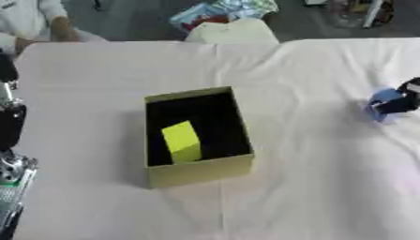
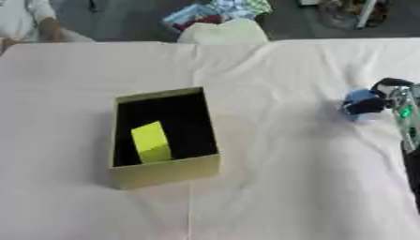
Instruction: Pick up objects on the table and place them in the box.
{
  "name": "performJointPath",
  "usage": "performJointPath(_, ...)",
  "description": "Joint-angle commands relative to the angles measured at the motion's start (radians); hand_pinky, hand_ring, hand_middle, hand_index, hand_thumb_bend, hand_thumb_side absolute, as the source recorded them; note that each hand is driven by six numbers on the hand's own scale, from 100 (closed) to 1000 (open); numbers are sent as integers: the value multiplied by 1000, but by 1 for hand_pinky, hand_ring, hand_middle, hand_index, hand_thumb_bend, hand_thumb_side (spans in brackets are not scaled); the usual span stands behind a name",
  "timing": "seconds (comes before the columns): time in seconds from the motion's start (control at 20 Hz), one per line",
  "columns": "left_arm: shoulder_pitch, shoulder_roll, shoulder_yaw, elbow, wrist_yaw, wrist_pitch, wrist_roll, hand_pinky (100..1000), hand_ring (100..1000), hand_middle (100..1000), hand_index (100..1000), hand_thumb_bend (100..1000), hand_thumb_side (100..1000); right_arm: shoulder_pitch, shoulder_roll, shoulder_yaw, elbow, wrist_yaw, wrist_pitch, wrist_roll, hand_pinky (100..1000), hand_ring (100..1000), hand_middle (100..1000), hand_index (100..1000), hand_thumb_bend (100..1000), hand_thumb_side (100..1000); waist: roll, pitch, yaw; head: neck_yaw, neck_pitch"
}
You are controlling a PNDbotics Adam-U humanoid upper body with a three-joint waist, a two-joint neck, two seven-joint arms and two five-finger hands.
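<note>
Left eye view: box (image 1: 199,171) is sitting mid-table w/ a yellow block (image 1: 182,141) leaning inside, its base lost in the dark interior. My right hand (image 1: 400,102) is getting cut off at the right edge, black fingers curling round a blue object (image 1: 380,104). My left arm (image 1: 11,154) is showing at the left edge; hand out of frame.

Right eye view: I'm seeing more of my right hand, clasping the blue thing on the white cloth (image 2: 287,178); its shape is too blurry to name.
</note>
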Motion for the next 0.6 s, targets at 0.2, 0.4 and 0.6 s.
performJointPath(0.2,-2,15,7,-15,-7,-4,0,876,644,760,734,444,595,-19,-14,-4,-59,6,20,-33,725,769,484,688,100,596,-3,-12,0,2,5)
performJointPath(0.4,-1,15,7,-15,-8,-5,-1,876,644,760,735,443,594,-26,-19,-5,-113,7,14,-30,721,760,478,685,100,605,-2,-12,0,3,5)
performJointPath(0.6,0,17,7,-15,-8,-6,0,875,644,760,735,443,592,-47,-30,16,-184,11,-27,-5,704,736,477,682,100,567,-4,-13,0,4,5)
